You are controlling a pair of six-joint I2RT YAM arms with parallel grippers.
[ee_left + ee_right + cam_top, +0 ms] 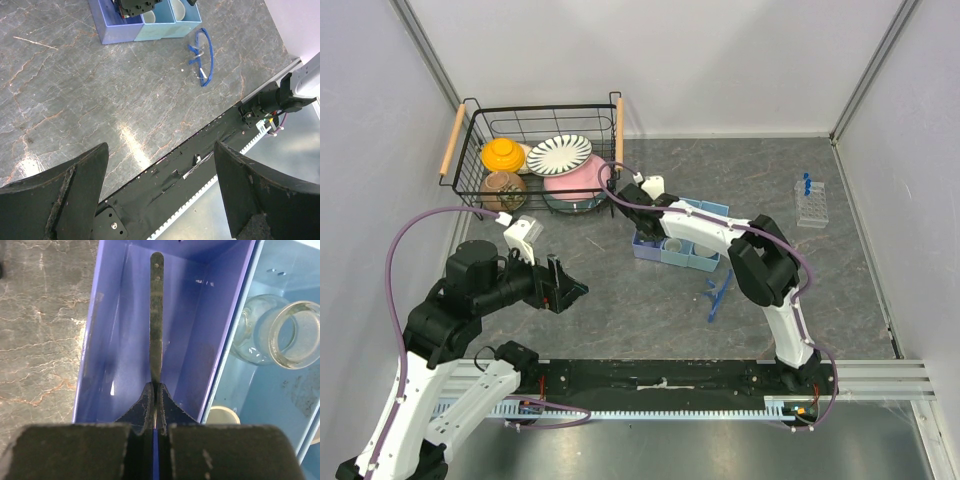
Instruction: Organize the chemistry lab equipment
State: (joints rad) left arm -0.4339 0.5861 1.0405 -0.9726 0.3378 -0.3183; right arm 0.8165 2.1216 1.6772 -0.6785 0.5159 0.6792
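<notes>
Presently, right tool (156, 392) clamps thin metal spatula (156, 315) inside dark blue plastic bin (107, 340); left tool (160, 155) stands wide.

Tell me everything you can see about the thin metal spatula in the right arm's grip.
The spatula is a thin, straight strip of dull grey metal with a rounded far end bearing two small dots, rivets or holes. Its near end is pinched between the right arm's shut fingers, and it points away from them into the tray's dark blue compartment. Whether its tip touches the compartment is unclear.
</notes>
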